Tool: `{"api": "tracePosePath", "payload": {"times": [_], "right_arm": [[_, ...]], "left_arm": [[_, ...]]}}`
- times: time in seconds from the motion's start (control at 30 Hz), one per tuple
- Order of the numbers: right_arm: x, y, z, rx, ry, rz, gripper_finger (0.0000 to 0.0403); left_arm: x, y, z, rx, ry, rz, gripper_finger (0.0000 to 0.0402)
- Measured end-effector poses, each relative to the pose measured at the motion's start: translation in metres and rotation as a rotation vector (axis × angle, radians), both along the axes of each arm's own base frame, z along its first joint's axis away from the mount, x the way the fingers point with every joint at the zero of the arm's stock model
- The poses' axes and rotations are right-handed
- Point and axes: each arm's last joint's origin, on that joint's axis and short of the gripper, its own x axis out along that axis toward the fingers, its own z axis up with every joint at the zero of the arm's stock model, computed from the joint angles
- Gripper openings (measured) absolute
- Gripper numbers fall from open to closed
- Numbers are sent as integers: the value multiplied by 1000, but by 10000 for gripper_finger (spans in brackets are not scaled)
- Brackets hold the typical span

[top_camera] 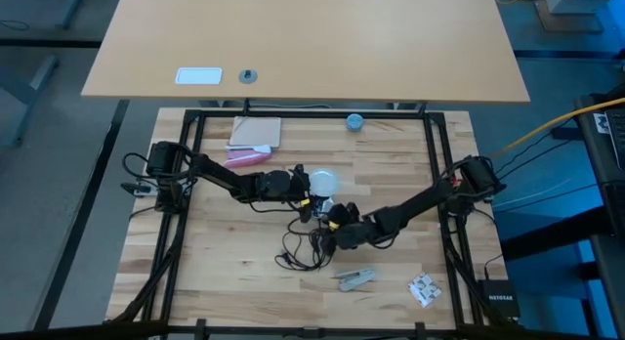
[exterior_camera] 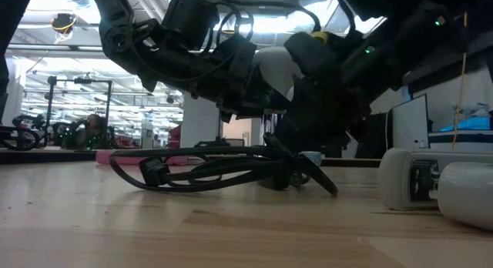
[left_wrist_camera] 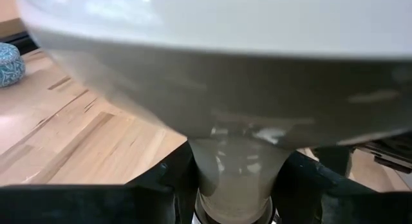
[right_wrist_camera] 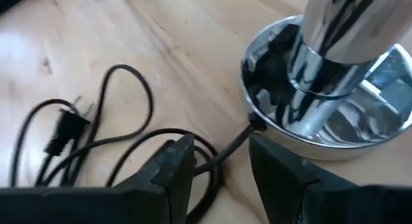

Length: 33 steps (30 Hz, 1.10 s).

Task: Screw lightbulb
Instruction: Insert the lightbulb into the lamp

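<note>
**Bulb held by its neck, right above the lamp**

While the left gripper [left_wrist_camera: 235,205] squeezes the narrow neck of the lightbulb [top_camera: 322,182], the white dome points away from its fingers [left_wrist_camera: 161,185], in the middle of the table [top_camera: 195,272]. The bulb's long line runs crosswise to those 2 fingers. The right gripper [right_wrist_camera: 222,166] is just beside the shiny lamp base [right_wrist_camera: 322,130], fingers a little apart around the black cord [right_wrist_camera: 129,147], holding nothing that I can see. The left arm is nearer, so it should do the turning.
</note>
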Motion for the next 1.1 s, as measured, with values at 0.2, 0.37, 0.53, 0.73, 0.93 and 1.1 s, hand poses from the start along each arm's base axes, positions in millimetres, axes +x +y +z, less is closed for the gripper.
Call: {"api": "tracePosePath", "payload": {"times": [0.2, 0.37, 0.53, 0.73, 0.93, 1.1], "right_arm": [[-2, -3, -4, 82, 49, -43, 154], [3, 0, -14, 142, 21, -75, 154], [12, 4, -23, 191, -50, -53, 154], [12, 4, -24, 206, -50, -62, 154], [13, 4, -23, 212, -66, -65, 154], [13, 4, -22, 229, -74, -79, 154]], "left_arm": [[0, 0, 0, 2, -2, -1, 150], [0, 0, 0, 2, -1, -3, 150], [0, -1, 0, 1, -2, -5, 150], [0, 0, 0, 2, 0, -1, 150], [0, 0, 0, 2, 1, -1, 150], [0, 0, 0, 2, 1, -1, 150]]}}
